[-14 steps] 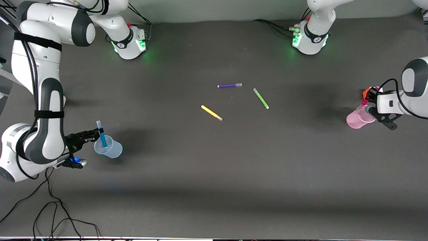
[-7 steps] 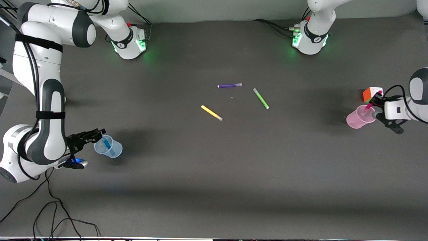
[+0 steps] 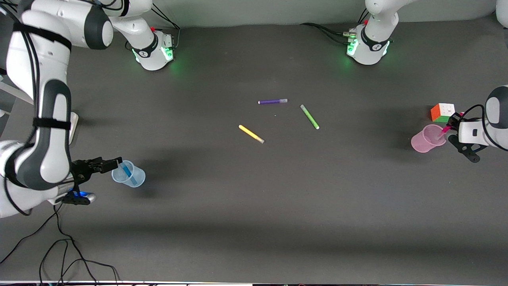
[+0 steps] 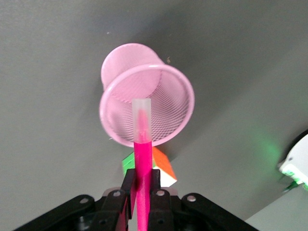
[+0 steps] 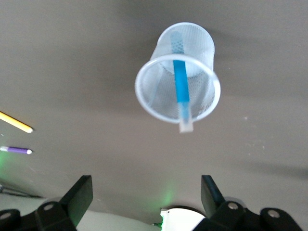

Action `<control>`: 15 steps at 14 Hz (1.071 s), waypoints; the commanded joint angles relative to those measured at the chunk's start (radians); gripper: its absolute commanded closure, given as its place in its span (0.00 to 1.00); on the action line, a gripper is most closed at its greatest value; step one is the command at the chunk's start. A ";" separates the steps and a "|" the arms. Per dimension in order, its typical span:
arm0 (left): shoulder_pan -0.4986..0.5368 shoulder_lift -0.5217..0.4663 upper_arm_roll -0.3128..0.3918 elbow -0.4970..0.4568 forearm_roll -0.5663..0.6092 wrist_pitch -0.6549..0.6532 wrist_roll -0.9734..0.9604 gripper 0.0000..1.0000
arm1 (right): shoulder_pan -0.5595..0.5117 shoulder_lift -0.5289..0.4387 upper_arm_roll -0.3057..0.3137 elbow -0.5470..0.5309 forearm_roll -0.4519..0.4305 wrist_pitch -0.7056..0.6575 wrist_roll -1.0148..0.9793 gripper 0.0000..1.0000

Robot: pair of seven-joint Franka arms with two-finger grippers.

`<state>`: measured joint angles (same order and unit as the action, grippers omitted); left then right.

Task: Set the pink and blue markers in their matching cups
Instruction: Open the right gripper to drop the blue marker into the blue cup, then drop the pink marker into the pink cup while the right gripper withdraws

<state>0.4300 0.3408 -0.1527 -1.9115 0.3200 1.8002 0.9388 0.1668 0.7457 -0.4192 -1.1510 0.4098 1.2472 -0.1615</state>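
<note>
The blue marker stands slanted inside the pale blue cup, its greyish end over the rim; both show in the right wrist view, the marker in the cup. My right gripper is open and empty beside that cup, and it also shows in the right wrist view. My left gripper is shut on the pink marker, whose pale end points into the mouth of the pink cup. In the left wrist view the gripper holds the marker over the cup.
A yellow pen, a green pen and a purple pen lie mid-table. A colour cube stands just farther from the front camera than the pink cup, close to my left gripper. Cables trail off the table's front corner at the right arm's end.
My right gripper let go of the blue marker, which dropped into the blue cup, and drew back from it. My left gripper moved toward its end of the table with the pink marker.
</note>
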 commanded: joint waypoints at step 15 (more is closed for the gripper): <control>-0.073 0.043 -0.007 0.000 0.108 0.013 -0.012 0.00 | 0.229 -0.687 -0.012 -0.441 -0.327 0.373 0.341 0.00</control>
<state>0.3589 0.3874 -0.1598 -1.9150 0.4127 1.8190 0.9310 0.3892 0.1373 -0.4380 -1.5335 0.1408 1.5797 0.1591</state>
